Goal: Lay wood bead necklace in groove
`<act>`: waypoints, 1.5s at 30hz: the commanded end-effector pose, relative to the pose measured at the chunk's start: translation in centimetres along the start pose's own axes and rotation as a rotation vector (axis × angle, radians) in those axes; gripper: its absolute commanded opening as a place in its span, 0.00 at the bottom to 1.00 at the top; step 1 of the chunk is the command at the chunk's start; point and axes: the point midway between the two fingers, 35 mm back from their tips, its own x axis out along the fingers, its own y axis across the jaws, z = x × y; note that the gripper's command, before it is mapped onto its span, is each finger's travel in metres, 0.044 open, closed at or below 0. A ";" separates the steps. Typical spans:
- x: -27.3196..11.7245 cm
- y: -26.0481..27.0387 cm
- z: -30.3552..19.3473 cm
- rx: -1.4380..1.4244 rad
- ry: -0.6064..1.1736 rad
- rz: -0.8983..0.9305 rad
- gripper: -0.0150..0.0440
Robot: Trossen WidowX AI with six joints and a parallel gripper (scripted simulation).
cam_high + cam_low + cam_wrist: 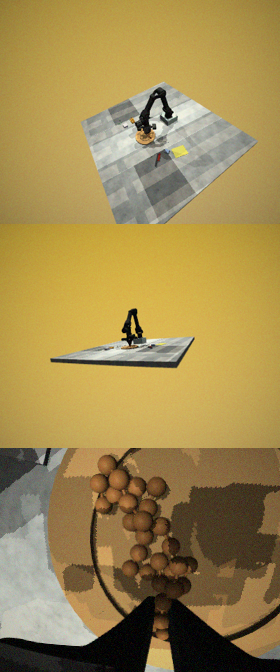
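My gripper (147,131) (129,344) (161,603) is nearly closed, its narrowed fingers pinching beads at the near end of the brown wood bead necklace (142,521). The necklace lies bunched in a winding heap on the round, tan wooden bead board (140,141) (124,347) (72,548), mostly inside its dark circular groove (93,540) and crossing it at upper left.

The grey patchwork slab (203,140) (87,355) (25,618) supports a round tan board (139,141) (123,347) (72,548); far left, a small orange object (132,120) (111,347); near right, a flat yellow square (180,151) (161,344) and a small blue piece (167,151) (152,345).
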 end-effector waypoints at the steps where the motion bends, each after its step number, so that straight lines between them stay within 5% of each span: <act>1: 0.0 0.0 0.0 0.000 -0.001 0.001 0.25; 45: -1.8 -3.2 -0.5 -0.005 0.004 0.001 0.25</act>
